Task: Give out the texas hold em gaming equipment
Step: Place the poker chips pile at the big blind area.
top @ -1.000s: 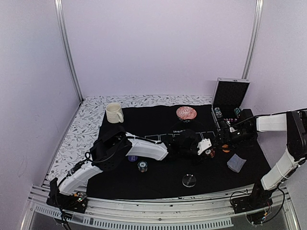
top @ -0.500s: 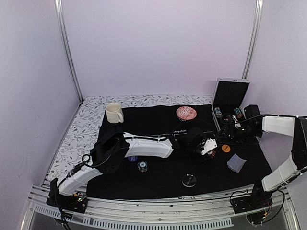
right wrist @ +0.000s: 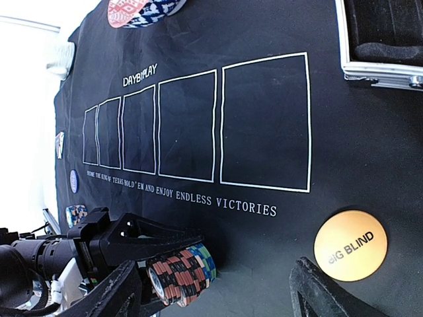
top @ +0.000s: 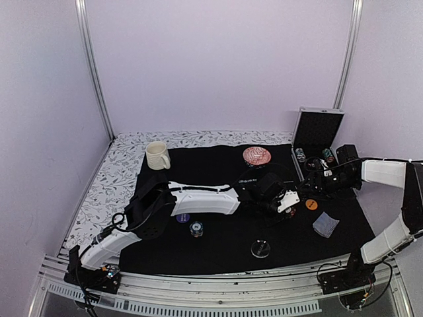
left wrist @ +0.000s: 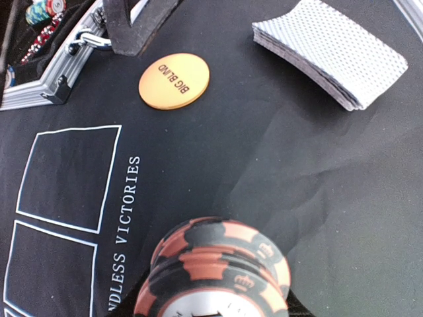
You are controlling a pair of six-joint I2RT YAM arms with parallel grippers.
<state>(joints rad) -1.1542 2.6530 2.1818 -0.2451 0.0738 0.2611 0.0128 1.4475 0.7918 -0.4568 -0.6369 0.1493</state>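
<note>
- My left gripper (top: 288, 206) is clamped on a red-and-black chip stack (left wrist: 218, 264), just left of the orange disc (top: 310, 205). I cannot tell whether the stack touches the black mat (top: 218, 257).
- My right gripper (top: 317, 186) hangs just behind the orange disc, fingers spread wide with nothing between them.
- The card deck (top: 325, 224) lies near the orange disc on its near-right side, not touching it. The open metal case (top: 318, 130) stands behind the disc at the mat's far right.
- Well left of the orange disc, beside the left arm, sit a second chip stack (top: 196, 228) and a purple disc (top: 183, 217). A clear disc (top: 260, 249) lies left of the orange disc, toward the front edge.
- The red patterned bowl (top: 256, 156) sits behind and left of the orange disc. The cream mug (top: 157, 155) stands well farther left.
- From above, the held stack is too small to read. The left wrist camera shows it up close, and the right wrist camera shows black jaws pinching it, with green and blue chips at one end.
- Only the wrist views make the orange disc's BIG BLIND lettering legible.
</note>
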